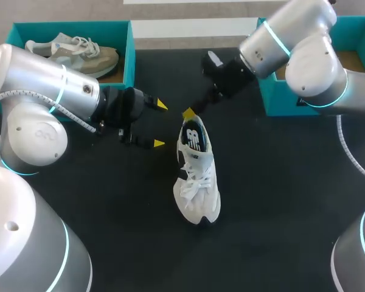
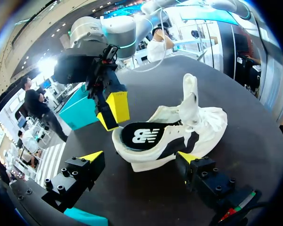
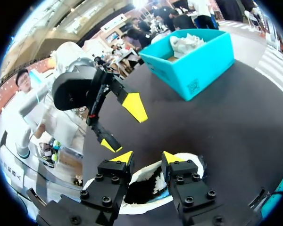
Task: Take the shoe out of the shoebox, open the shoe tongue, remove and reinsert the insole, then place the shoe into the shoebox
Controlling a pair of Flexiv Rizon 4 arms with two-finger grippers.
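Right gripper point(image 3: 147, 159) angles down at the shoe point(image 1: 198, 182) heel.

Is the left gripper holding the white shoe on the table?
No, the left gripper is open, its yellow tips spread apart and stopping just short of the heel of the white shoe.

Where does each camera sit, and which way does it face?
Head: above, behind; looks down on table, left arm, right arm, white shoe.
Left wrist: on left arm; faces shoe's heel past left gripper.
Right wrist: on right arm; looks down past right gripper into shoe.
Shared: both wrist views show the shoe and the other gripper.
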